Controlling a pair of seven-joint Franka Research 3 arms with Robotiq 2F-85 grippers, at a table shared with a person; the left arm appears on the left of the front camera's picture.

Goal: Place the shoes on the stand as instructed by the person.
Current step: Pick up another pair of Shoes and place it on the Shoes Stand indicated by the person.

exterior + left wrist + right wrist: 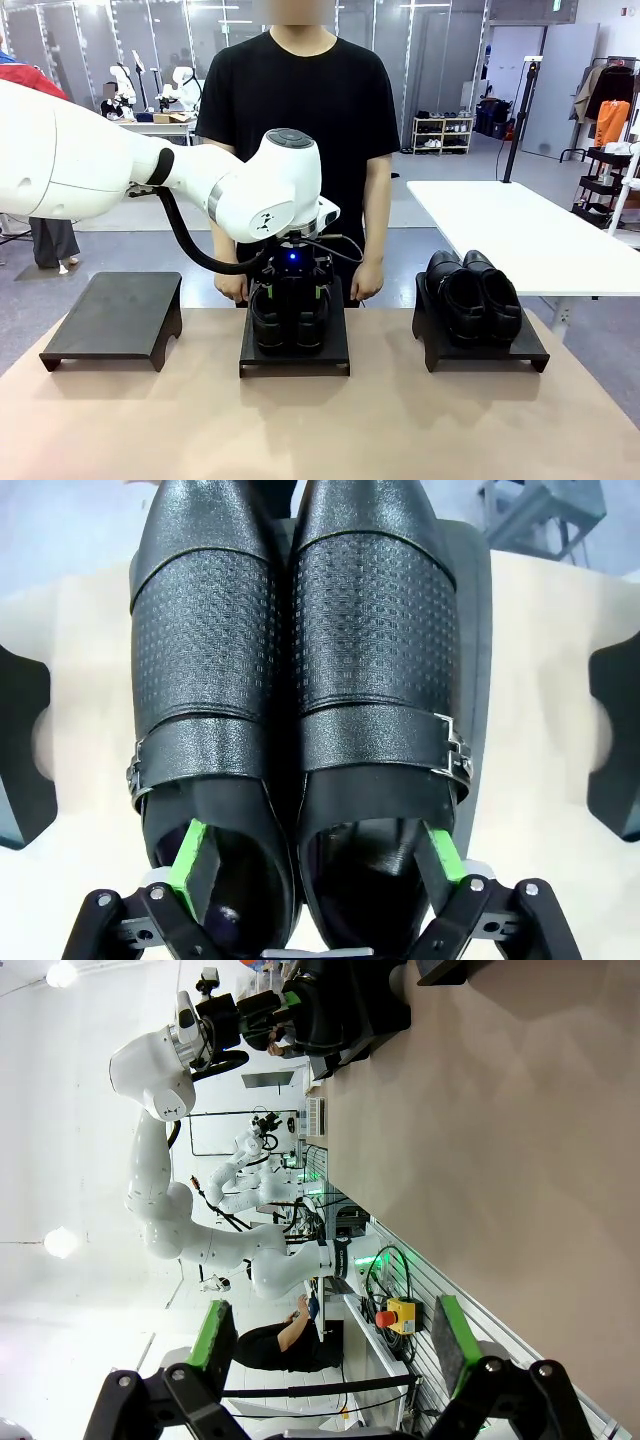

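Nearest you, the left gripper (315, 865) has one green-padded finger inside each shoe of the glossy black buckle-strap pair (300, 680), spread against their outer walls. The pair rests on the middle black stand (295, 358) on the desk. You should expect stiff, slick leather; grip at the collars. Right of that stand, the plain black pair (473, 295) sits on its own stand. The right gripper (330, 1345) is spread, holding nothing.

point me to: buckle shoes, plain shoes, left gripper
buckle shoes (300, 630), left wrist view, textured uppers
plain shoes (472, 292), front view, uppers
left gripper (312, 858), left wrist view, midway between green pads
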